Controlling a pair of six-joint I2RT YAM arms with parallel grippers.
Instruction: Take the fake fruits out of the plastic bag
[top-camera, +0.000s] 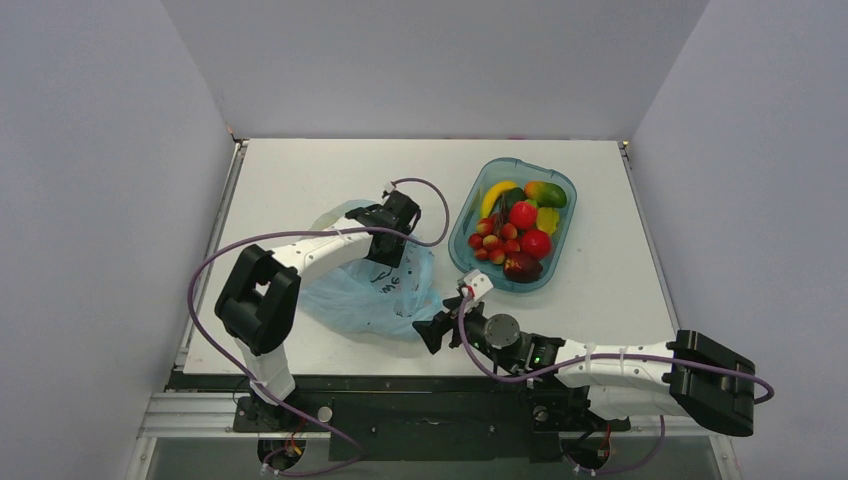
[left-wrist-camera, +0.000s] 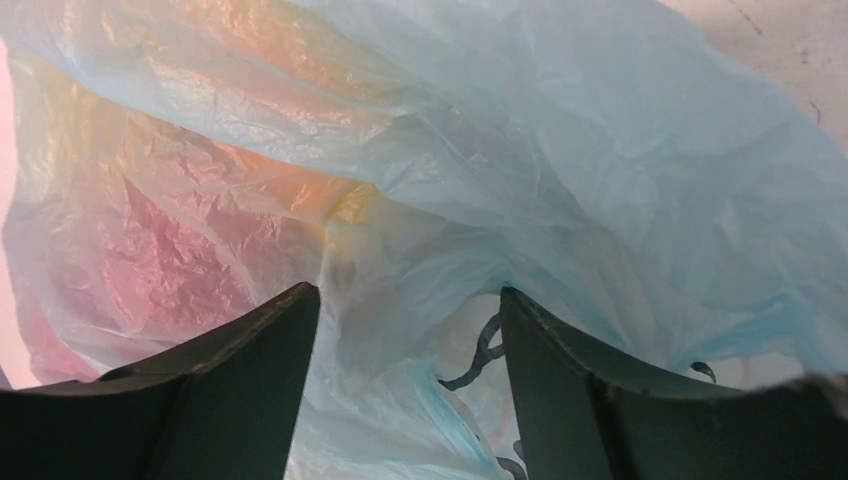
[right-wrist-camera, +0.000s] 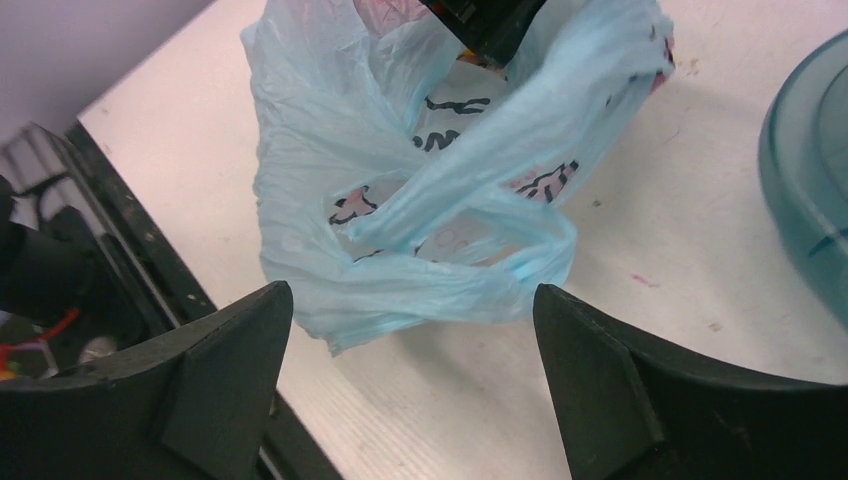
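The light-blue plastic bag (top-camera: 352, 288) lies crumpled on the table, left of centre. My left gripper (top-camera: 393, 229) is pressed onto its far right part. In the left wrist view the gripper (left-wrist-camera: 408, 292) is open, with bag film (left-wrist-camera: 560, 170) bunched between the fingers. A red glow (left-wrist-camera: 150, 260) and an orange glow (left-wrist-camera: 270, 160) show through the film; the fruits' shapes are hidden. My right gripper (top-camera: 432, 331) is open and empty just near-right of the bag. In the right wrist view the gripper (right-wrist-camera: 410, 295) faces the bag's twisted loop handles (right-wrist-camera: 470, 265).
A teal transparent tub (top-camera: 556, 249) at the right holds several toy fruits, among them a cherry cluster (top-camera: 493, 242) and a mango (top-camera: 547, 193). Its rim (right-wrist-camera: 800, 190) shows in the right wrist view. The table's near edge (top-camera: 330, 372) lies close behind the right gripper.
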